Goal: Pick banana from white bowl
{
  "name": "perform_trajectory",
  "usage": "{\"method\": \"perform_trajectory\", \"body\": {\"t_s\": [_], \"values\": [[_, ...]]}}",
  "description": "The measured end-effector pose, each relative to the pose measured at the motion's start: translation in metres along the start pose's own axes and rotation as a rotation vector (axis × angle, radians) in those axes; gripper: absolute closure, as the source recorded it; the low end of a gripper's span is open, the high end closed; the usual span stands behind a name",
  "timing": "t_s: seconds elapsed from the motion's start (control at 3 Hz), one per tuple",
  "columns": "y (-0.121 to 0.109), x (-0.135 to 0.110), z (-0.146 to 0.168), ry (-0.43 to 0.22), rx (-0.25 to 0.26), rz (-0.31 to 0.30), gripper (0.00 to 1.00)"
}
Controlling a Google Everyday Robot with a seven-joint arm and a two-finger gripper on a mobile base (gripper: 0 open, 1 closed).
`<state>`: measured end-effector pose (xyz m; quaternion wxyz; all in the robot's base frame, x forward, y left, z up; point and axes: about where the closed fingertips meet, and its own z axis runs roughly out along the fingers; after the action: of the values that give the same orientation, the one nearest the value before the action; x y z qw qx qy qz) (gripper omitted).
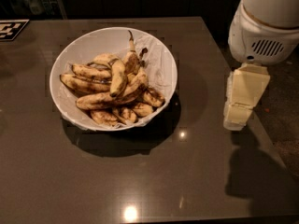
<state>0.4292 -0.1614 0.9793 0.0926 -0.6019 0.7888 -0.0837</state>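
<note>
The white bowl (161, 59) stands on the dark table, left of centre, with a crinkled white lining and several bananas in it. The banana (117, 78) is plump and yellow and lies on top of the pile near the bowl's middle. Its upper end meets a second banana (131, 60) whose dark stem points up at the far rim. Longer brown-spotted bananas lie around and under them. My gripper (237, 118) hangs at the right, pale cream under the white arm housing (264, 27). It is over the table's right edge, well apart from the bowl.
A black-and-white checkered marker (11, 28) lies at the table's far left corner. The table's right edge (261, 139) runs just below my gripper, with floor beyond it. Dark furniture stands behind the table.
</note>
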Motion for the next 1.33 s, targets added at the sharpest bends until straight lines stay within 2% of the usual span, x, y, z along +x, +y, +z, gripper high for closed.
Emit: {"method": "perform_trajectory", "body": {"t_s": [0.33,0.67,1.0,1.33], "values": [[-0.003,-0.003,-0.006,-0.016,0.026,0.002,0.00],[-0.009,-0.013,-0.010,-0.029,0.074,0.071,0.00],[-0.020,-0.032,-0.017,-0.007,0.101,0.176,0.00],[-0.022,-0.056,-0.018,0.004,0.095,0.209,0.00]]}}
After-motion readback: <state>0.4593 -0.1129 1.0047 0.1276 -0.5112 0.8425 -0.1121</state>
